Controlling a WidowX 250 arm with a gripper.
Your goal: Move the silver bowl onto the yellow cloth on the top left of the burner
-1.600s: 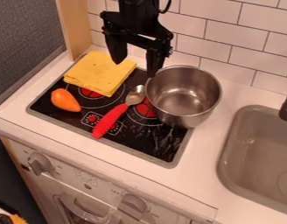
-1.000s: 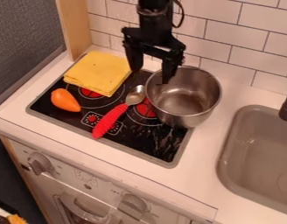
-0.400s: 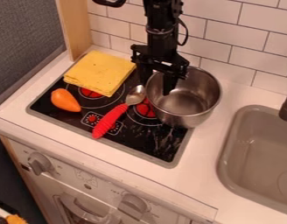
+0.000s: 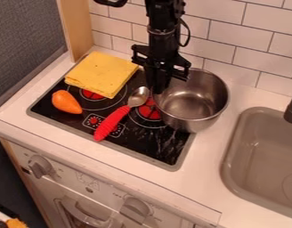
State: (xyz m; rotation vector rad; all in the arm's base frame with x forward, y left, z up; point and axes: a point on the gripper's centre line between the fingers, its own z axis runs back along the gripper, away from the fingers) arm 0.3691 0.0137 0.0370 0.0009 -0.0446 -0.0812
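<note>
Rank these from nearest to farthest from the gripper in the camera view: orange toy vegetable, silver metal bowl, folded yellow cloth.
1. Silver metal bowl: its left rim at the gripper's jaws.
2. Folded yellow cloth: image left, toward the back.
3. Orange toy vegetable: image left, nearer the front.

No words or numbers I can read. Print is there, just too small.
- Hob (image 4: 36, 113): control panel (image 4: 94, 120) at 7 o'clock from the hob's centre, white outline, small red and white marks inside. Symbols can't be made out.
- Oven front (image 4: 74, 187), 7 o'clock in the view: faint marks by the left knob (image 4: 39, 166), unreadable.
- Same front, right knob (image 4: 135, 209), at 4 o'clock from the left one: small faint lettering at its 10 o'clock, can't make it out.
- Between the knobs: a faint line-drawn icon (image 4: 87, 179), meaning unclear.
</note>
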